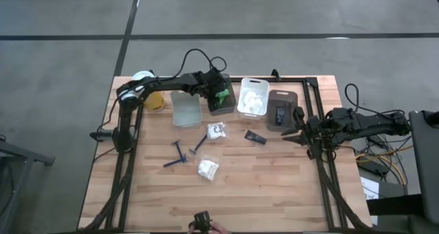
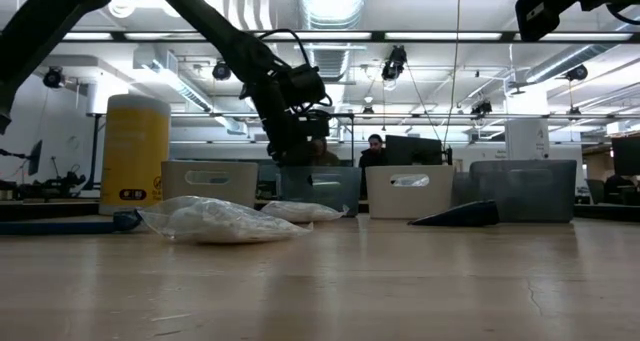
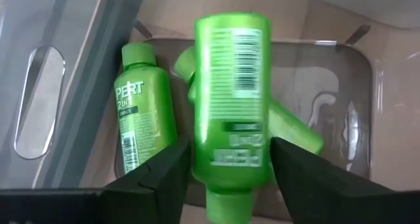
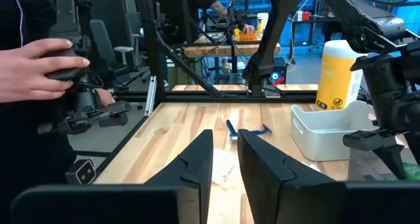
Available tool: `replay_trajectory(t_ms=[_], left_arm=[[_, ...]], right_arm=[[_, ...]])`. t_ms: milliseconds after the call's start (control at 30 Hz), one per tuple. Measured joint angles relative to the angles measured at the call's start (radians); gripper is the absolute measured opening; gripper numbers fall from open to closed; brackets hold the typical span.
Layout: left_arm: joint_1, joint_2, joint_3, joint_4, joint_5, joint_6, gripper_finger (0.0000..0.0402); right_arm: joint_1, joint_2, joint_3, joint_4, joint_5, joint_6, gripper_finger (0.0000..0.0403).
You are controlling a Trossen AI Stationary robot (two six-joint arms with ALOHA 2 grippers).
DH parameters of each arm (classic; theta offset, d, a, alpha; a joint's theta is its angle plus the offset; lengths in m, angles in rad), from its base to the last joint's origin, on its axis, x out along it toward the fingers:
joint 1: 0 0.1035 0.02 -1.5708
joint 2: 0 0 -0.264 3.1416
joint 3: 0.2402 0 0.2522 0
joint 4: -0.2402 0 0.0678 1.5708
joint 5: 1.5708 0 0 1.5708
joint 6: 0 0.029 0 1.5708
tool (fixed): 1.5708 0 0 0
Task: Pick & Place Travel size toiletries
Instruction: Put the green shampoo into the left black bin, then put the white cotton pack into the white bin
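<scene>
My left gripper is open around a green tube in the dark bin, where two more green tubes lie. On the table lie two white crinkly packets, two dark blue razors and a flat black sachet. The low view shows the packets and the sachet flat on the wood. My right gripper waits at the table's right edge, open by a narrow gap. My left gripper has the green tube between its two open fingers, on the body near its cap end. It comes from above, pointing down into the bin. The tube runs along the fingers and rests on the other tubes in the bin.
A row of bins stands at the far side: clear, dark, white with white packets, and grey with a black sachet. A yellow canister stands far left. A person's hand holds a device beyond the near edge.
</scene>
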Motion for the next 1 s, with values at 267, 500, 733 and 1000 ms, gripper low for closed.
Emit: replay_trajectory(t_ms=[267,500,733,1000], left_arm=[[-0.001,-0.017,0.003,-0.006,0.0,-0.001,0.0252],[-0.025,-0.098,0.015,-0.007,-0.001,-0.002,0.025],[-0.098,-0.213,0.015,-0.009,-0.002,0.004,0.025],[-0.226,-0.294,0.014,-0.082,0.0,0.082,0.025]], right_arm=[[0.0,0.0,0.0,0.0,0.0,0.0,0.0095],[0.0,0.0,0.0,0.0,0.0,0.0,0.0114],[0.0,0.003,0.0,0.0,0.0,0.0,0.0132],[0.0,0.005,0.0,0.0,0.0,0.0,0.0151]])
